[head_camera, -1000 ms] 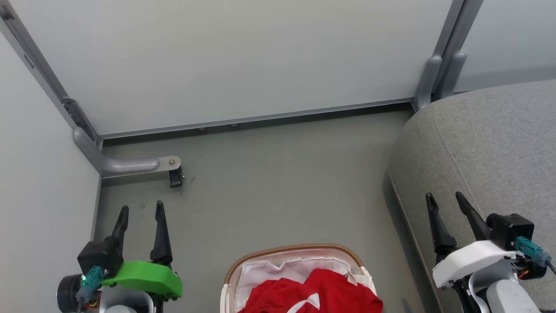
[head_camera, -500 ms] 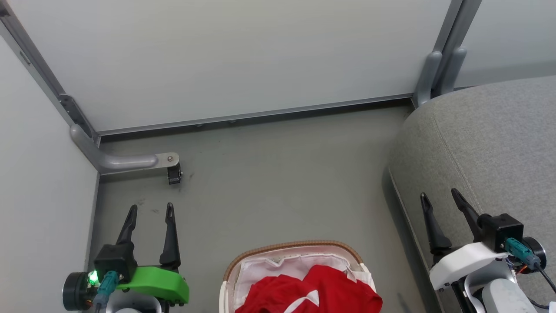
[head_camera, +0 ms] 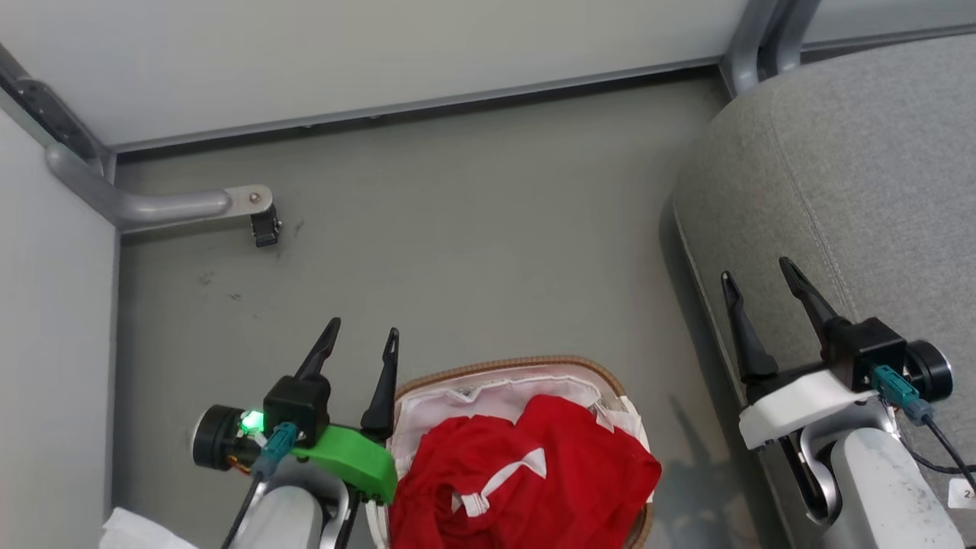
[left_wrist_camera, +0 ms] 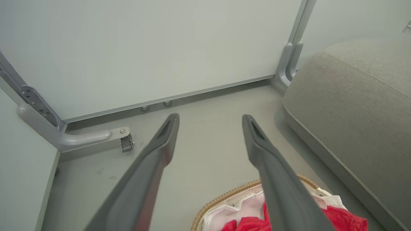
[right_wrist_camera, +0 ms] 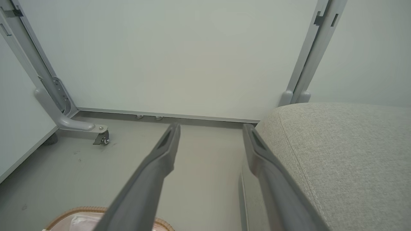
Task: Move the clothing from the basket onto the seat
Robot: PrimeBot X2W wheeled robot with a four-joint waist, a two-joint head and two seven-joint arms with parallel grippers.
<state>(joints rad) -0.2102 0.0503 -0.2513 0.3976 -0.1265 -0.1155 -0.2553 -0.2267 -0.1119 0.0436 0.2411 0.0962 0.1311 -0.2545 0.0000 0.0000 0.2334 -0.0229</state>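
The red clothing [head_camera: 534, 473] with white stripes lies bunched inside the oval basket [head_camera: 496, 367], which has a brown woven rim and a white liner, at the bottom middle of the head view. My left gripper [head_camera: 362, 332] hangs open just left of the basket's rim, fingers empty. My right gripper [head_camera: 759, 271] is open over the front left edge of the grey seat [head_camera: 862, 168]. The left wrist view has the basket [left_wrist_camera: 224, 197], the clothing [left_wrist_camera: 340, 218] and the seat [left_wrist_camera: 353, 106] past the open left gripper [left_wrist_camera: 210, 117]. The right wrist view looks along the open right gripper [right_wrist_camera: 210, 126] at the seat [right_wrist_camera: 337, 147].
Pale partition panels [head_camera: 366, 53] close the floor at the back and left. A grey metal foot with a caster [head_camera: 263, 225] sticks out at the back left. Grey floor [head_camera: 473, 229] stretches between basket, panels and seat. Something white [head_camera: 141, 530] shows at the bottom left corner.
The head camera has tilted down, so the whole scene slid up and more of the basket shows. My left gripper has moved right, close to the basket's rim. Both stay open.
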